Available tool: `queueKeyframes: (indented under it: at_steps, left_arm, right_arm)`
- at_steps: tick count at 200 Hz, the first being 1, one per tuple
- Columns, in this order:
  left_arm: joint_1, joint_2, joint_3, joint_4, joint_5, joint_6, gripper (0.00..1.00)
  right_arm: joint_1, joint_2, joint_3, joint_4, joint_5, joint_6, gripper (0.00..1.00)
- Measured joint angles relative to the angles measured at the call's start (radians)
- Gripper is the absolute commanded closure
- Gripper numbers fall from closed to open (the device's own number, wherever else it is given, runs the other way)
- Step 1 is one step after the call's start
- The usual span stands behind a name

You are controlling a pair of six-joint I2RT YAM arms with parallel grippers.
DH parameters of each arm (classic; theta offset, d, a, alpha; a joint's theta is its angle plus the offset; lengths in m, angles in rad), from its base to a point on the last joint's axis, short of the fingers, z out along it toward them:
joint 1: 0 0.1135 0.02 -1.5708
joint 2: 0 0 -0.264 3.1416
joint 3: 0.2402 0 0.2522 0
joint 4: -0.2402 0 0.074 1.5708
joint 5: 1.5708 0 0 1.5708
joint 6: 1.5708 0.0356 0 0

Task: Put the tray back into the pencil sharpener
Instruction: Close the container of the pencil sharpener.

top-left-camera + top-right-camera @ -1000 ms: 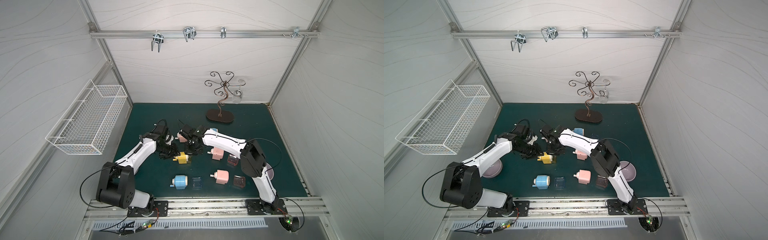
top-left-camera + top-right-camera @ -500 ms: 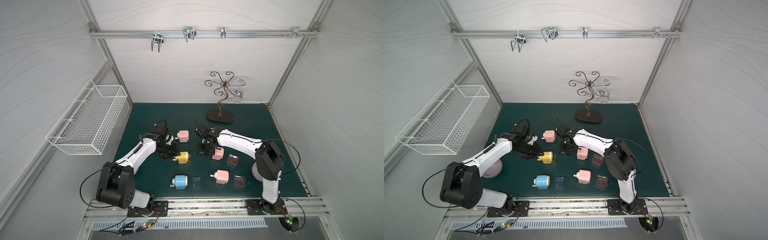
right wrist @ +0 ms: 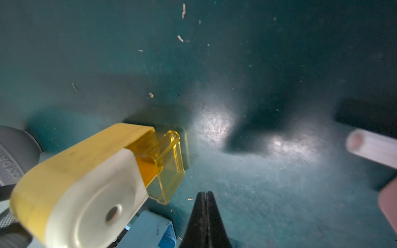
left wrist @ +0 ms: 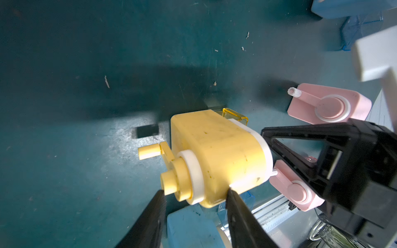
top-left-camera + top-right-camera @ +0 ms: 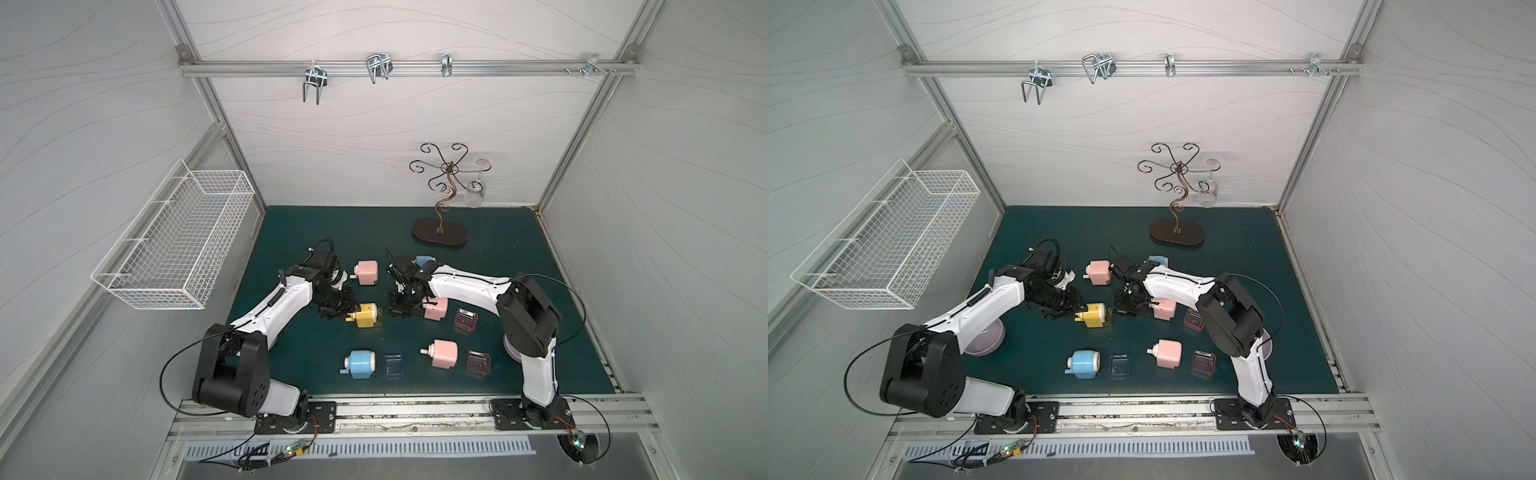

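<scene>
Clamping sharpener [image 4: 217, 150], left end effector [image 4: 195, 191] angled low

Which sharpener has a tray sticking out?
The yellow plastic pencil sharpener: its clear yellow tray juts from one end, while the dark blue tray and two reddish trays lie loose.

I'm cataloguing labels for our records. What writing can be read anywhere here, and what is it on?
"CK DA": roughly, raised letters on the grey part beside the yellow sharpener, cut off and sideways.
Small mark on the stand base: too small to read.
Nothing else legible.
</scene>
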Motion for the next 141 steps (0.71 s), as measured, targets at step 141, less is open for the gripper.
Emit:
queueKeyframes:
  at_steps: [141]
  left_arm:
    - [0.000, 0.000, 0.000, 0.000, 0.000, 0.000, 0.51]
  right_arm:
    - [0.000, 0.061, 0.008, 0.085, -0.074, -0.006, 1.00]
